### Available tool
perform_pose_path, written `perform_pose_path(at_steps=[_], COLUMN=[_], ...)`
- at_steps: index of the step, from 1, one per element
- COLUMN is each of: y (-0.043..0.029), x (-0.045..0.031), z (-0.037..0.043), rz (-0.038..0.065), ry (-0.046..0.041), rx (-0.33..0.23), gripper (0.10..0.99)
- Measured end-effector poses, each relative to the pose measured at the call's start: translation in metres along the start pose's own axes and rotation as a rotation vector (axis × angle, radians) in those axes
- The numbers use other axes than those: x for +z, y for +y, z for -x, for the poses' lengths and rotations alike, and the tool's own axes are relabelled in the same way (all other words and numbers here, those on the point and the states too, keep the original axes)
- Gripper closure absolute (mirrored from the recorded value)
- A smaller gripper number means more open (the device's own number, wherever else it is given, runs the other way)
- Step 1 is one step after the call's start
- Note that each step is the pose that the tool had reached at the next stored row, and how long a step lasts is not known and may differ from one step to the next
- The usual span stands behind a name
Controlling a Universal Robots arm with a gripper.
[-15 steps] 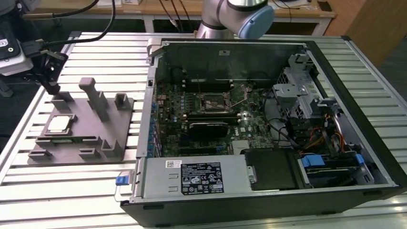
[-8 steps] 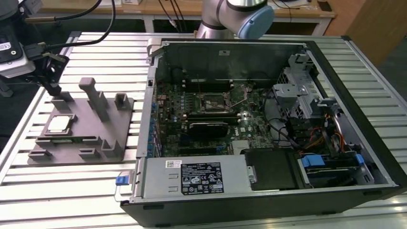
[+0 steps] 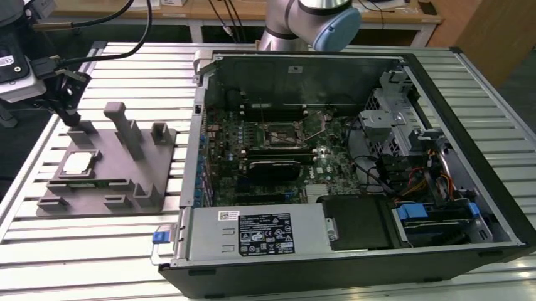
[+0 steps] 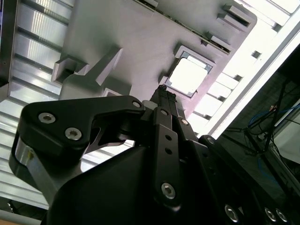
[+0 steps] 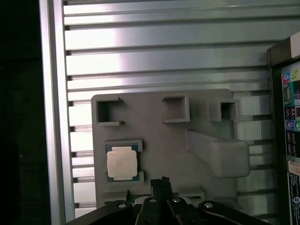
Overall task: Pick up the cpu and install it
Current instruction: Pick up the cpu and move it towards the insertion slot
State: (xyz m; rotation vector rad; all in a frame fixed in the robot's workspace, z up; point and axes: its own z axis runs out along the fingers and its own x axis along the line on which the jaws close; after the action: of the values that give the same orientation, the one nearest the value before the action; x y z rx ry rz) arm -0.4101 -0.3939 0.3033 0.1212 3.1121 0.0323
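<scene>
- Gripper (image 3: 69, 116): hangs above the far end of the grey fixture tray (image 3: 88, 204); fingers (image 5: 163, 183) drawn together, holding nothing.
- Cpu (image 3: 77, 164): lies flat in its tray recess, nearer the camera than the fingertips and off to one side of them; near-square, so no long axis.
- Motherboard socket (image 3: 280, 133): well apart, towards the exterior view's right, inside the open computer case (image 3: 293, 75).

Exterior view high, angled down over the open computer case (image 3: 352, 157) and fixture tray (image 3: 113, 169), first wrist view straight down on that tray, second wrist view oblique, close past the pincer (image 4: 164, 91), same tray.
</scene>
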Motion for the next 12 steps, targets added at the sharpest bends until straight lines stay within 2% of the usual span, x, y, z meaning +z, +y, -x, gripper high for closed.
perform_pose_path(at_steps=[5, 12], y=[-0.0002, -0.0008], x=[0.002, 0.01], z=[-0.0024, -0.008], rz=[0.0, 0.0], ry=[-0.0001, 0.0], rx=[0.0, 0.0], gripper=[0.98, 0.98])
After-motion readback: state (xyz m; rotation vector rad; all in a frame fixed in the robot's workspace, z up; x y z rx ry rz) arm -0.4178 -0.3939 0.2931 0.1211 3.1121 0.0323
